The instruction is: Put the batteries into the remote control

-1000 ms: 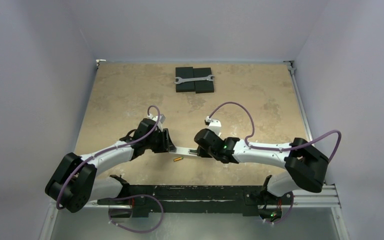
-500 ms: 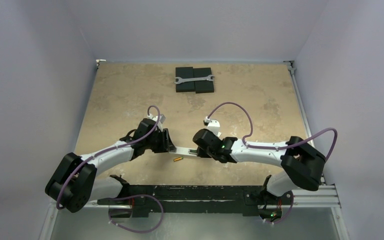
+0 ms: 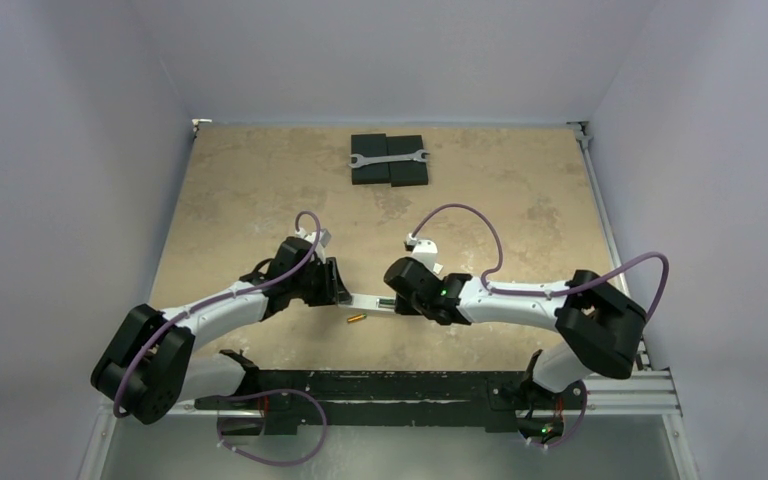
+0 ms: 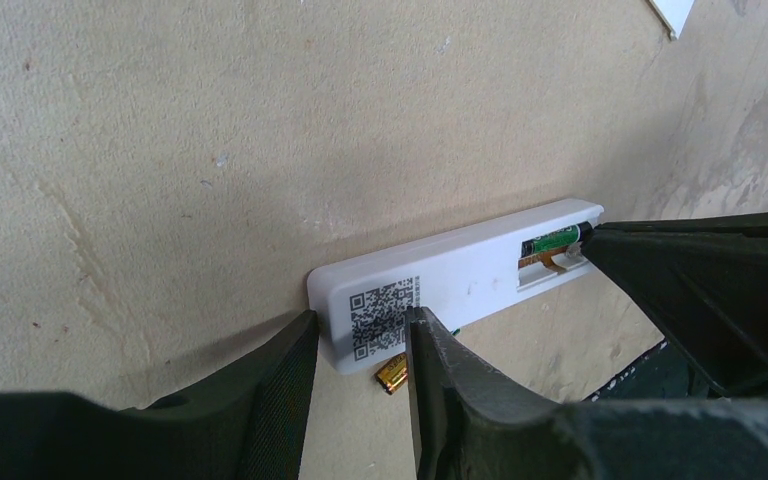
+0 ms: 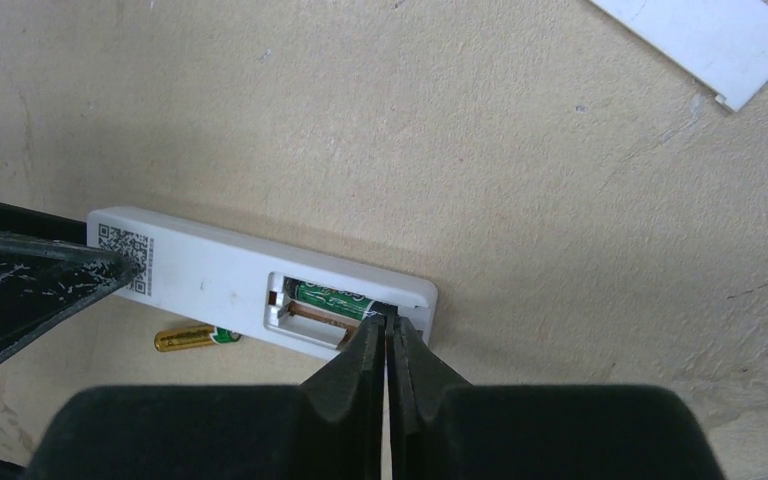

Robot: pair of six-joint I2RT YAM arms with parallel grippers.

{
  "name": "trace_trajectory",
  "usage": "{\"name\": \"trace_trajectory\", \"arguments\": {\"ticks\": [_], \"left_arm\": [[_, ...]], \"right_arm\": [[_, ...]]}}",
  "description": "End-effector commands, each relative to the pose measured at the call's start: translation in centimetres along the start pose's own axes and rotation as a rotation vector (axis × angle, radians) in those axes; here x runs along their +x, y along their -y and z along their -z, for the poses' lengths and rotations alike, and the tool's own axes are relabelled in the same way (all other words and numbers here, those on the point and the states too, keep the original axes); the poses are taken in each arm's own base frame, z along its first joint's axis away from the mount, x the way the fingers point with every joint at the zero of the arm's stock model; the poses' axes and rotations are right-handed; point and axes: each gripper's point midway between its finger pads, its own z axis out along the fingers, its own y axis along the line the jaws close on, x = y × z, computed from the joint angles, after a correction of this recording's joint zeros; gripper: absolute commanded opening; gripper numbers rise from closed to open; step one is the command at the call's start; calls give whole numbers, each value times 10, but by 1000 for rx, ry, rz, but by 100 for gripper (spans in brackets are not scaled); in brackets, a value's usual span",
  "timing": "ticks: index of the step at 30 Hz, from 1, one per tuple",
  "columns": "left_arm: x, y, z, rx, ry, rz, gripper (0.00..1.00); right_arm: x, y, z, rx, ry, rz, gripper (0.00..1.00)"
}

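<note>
Remote [image 5: 210, 275] face down on worktop [image 5: 460, 150], between both arms, compartment open. Left pincer [image 4: 360, 345] clamps label end. Right pincer [image 5: 385, 330] closed, tips against green battery [image 5: 330, 297] in slot. Gold battery [image 5: 185, 338] just beside remote, not loaded. Risk: tips slip off round end, green battery pops out; hard push may twist remote in left grip.

White remote control [image 5: 210, 275], green battery [image 5: 335, 297], gold battery [image 5: 185, 337]
</note>
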Motion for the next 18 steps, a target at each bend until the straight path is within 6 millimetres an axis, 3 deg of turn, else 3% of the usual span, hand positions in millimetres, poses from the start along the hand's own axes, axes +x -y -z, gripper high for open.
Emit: {"name": "trace_trajectory", "arguments": {"ticks": [1,18], "left_arm": [[-4,11,-1,51,12,-18,36],[-4,14,0,63,13,-21,36]], "right_arm": [[-11,-25,-1,-77,18,-12,9],[7,-18,-12,116,-28,225,0]]}}
